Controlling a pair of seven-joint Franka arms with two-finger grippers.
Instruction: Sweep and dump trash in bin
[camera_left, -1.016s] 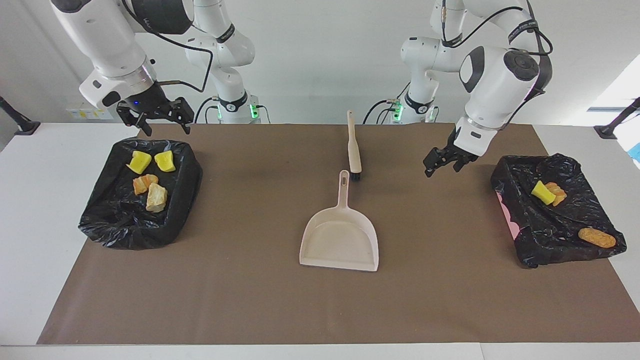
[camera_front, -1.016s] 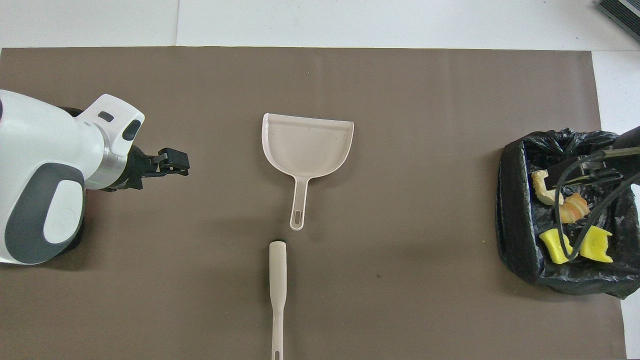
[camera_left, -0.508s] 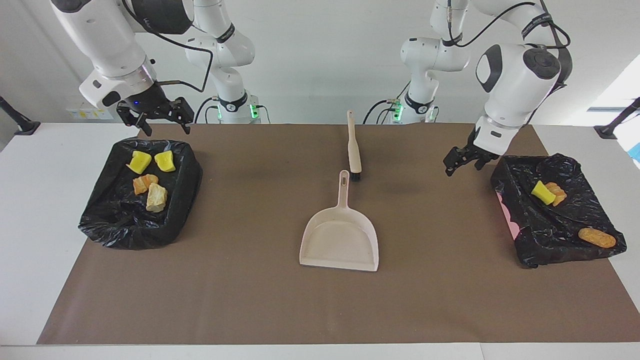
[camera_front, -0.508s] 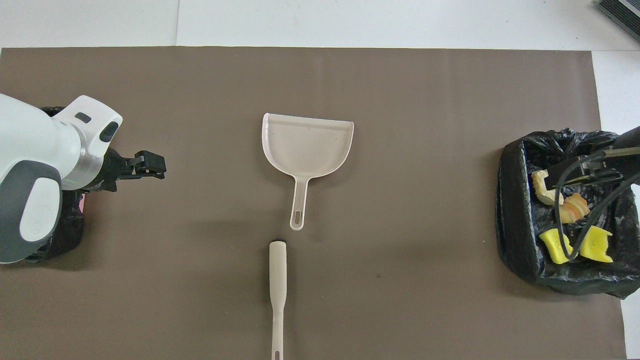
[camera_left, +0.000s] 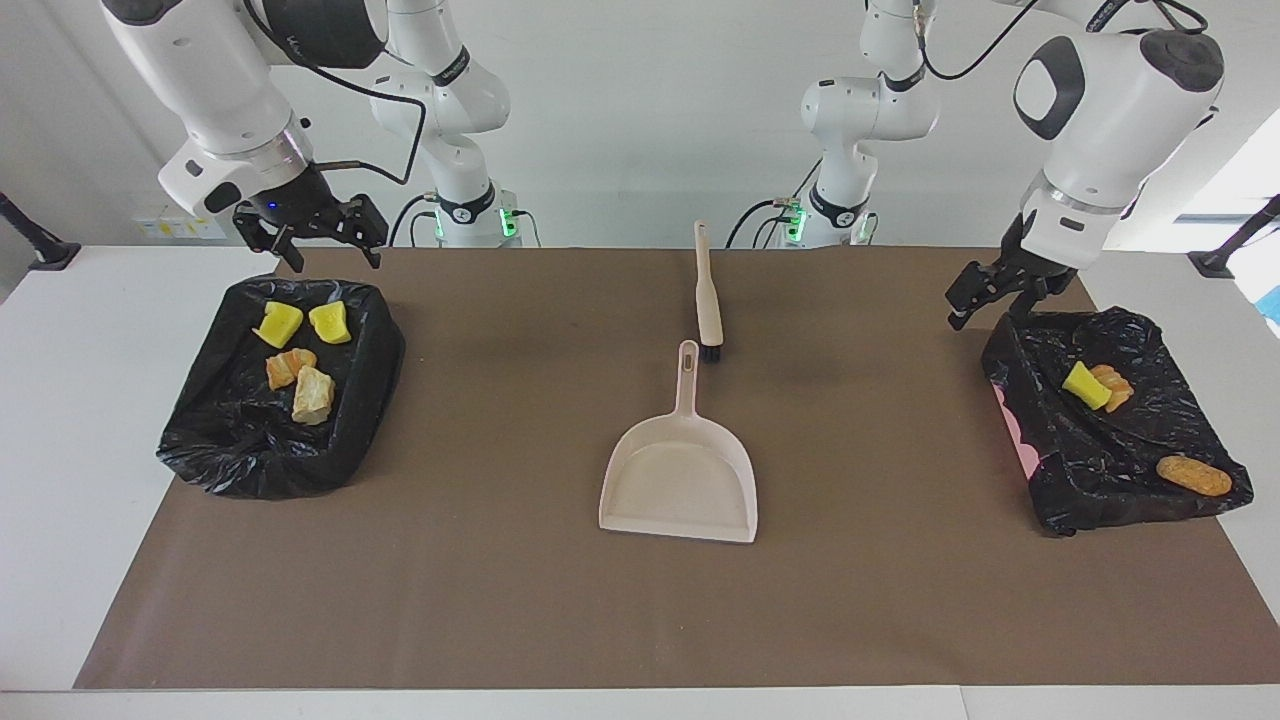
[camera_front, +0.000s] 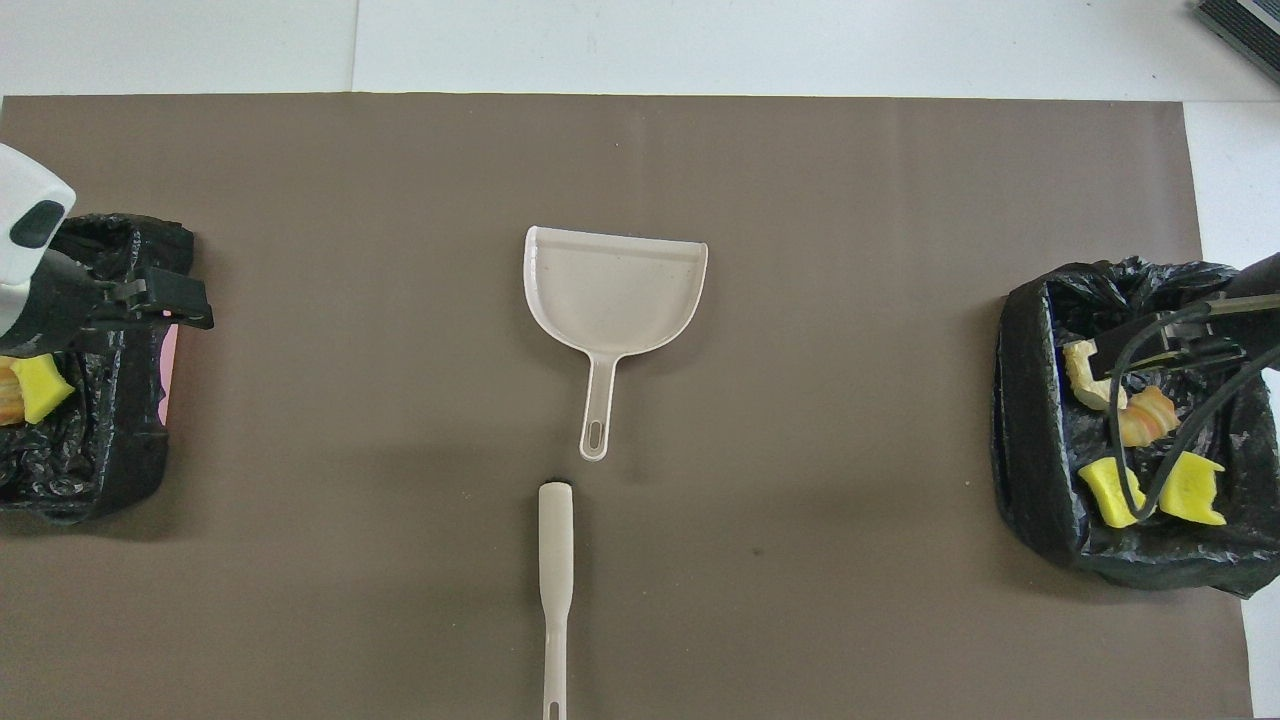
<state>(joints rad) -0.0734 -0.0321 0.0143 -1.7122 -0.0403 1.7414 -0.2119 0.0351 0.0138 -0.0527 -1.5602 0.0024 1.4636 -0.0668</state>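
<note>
The trash lies in two bins lined with black bags. The bin (camera_left: 250, 450) at the right arm's end holds two yellow chunks (camera_left: 277, 324), an orange-striped one (camera_left: 290, 367) and a tan one (camera_left: 313, 394). The bin (camera_left: 1100, 480) at the left arm's end holds a yellow-green chunk (camera_left: 1085, 385), an orange one (camera_left: 1115, 386) and a brown one (camera_left: 1194, 475). My right gripper (camera_left: 320, 255) hangs open over its bin. My left gripper (camera_left: 968, 305) is open and empty, up over the rim of the other bin (camera_front: 110, 440).
A beige dustpan (camera_left: 680, 480) lies empty mid-table, its handle toward the robots. A beige brush (camera_left: 708, 295) with black bristles lies just nearer to the robots, in line with that handle. A brown mat (camera_left: 500, 600) covers the table.
My left arm has risen and swung from over the mat beside the dustpan out to its own end, over the bin's rim. The right arm has not moved.
</note>
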